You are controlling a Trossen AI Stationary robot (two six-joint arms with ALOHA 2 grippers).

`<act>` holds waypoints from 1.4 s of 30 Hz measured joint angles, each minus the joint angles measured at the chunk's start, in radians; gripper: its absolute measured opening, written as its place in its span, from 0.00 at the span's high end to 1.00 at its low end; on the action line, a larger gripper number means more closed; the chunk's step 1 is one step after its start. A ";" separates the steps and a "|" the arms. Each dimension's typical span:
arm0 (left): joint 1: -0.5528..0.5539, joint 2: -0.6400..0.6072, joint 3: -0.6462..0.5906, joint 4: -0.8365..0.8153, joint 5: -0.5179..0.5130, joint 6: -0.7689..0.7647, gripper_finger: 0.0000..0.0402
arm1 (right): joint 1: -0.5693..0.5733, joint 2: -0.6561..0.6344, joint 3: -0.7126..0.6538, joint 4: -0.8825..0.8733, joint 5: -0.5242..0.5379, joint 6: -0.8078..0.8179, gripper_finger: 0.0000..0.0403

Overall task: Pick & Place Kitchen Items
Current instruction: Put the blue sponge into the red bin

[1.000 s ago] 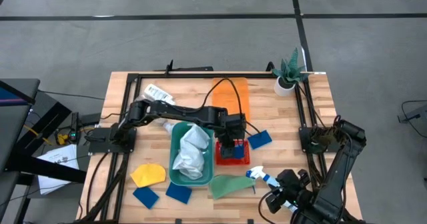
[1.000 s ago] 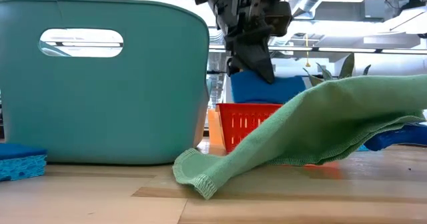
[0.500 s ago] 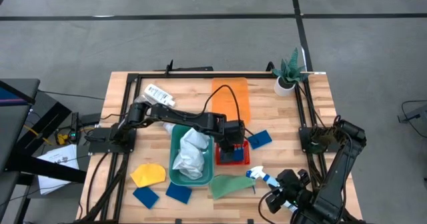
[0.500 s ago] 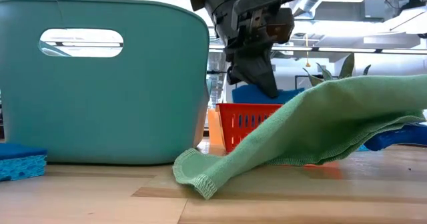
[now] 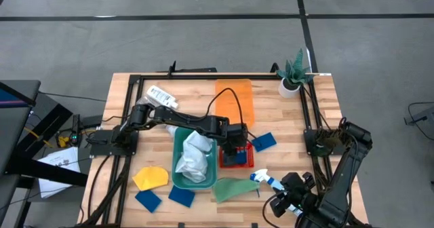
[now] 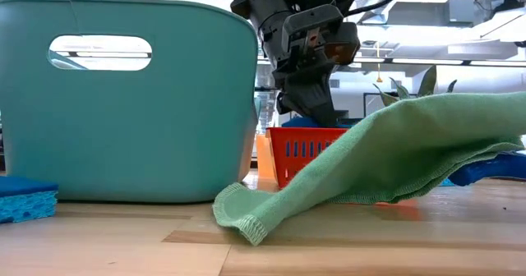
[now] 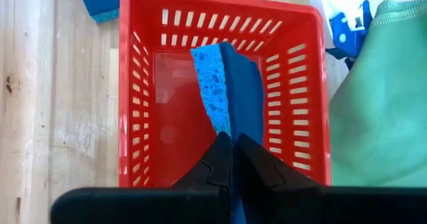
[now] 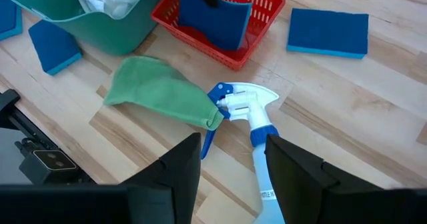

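1. The left gripper (image 7: 231,159) hangs over the small red slotted plastic basket (image 5: 237,157), its two dark fingers pinched on the top edge of a blue rectangular sponge (image 7: 230,94).
2. That sponge stands on edge inside the red basket, tilted, its lower end down in the basket.
3. The red basket sits on the wooden slatted table (image 5: 129,96) just beside the teal plastic bin (image 5: 178,174), which holds a crumpled white cloth (image 5: 194,153).
4. The right gripper (image 8: 232,159) waits near the table's front right corner, its fingers spread apart with nothing between them.
5. In front of it lies the clear spray bottle with blue trigger (image 8: 250,114) on its side, its nozzle touching the green cloth (image 8: 160,91).
6. The green cloth lies bunched in front of the bin and basket.
7. Another blue sponge (image 5: 263,142) lies flat on the table just to the right of the basket.
8. Two more blue sponges (image 5: 148,200) (image 5: 181,195) lie near the front edge, beside a yellow cloth (image 5: 150,178).
9. A small white bottle (image 5: 161,96) lies near the far left, beside the left arm.
10. An orange mat (image 5: 234,100) lies beyond the basket.
11. A green plant in a white pot (image 5: 293,75) stands at the far right corner.
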 joint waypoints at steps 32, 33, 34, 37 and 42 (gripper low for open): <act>-0.021 0.000 0.001 0.020 -0.066 0.022 0.78 | 0.000 0.000 0.000 0.000 0.000 -0.015 0.60; -0.021 0.000 0.001 0.020 -0.066 0.022 0.78 | 0.000 0.000 0.000 0.000 0.000 -0.015 0.60; -0.021 0.000 0.001 0.020 -0.068 0.022 0.78 | 0.000 0.000 0.000 0.000 0.000 -0.015 0.60; -0.021 0.000 0.001 0.020 -0.070 0.022 0.78 | 0.000 0.000 0.000 0.000 0.000 -0.015 0.60; -0.021 0.000 0.001 0.023 -0.091 0.022 0.78 | 0.000 0.000 0.000 0.000 0.000 -0.015 0.60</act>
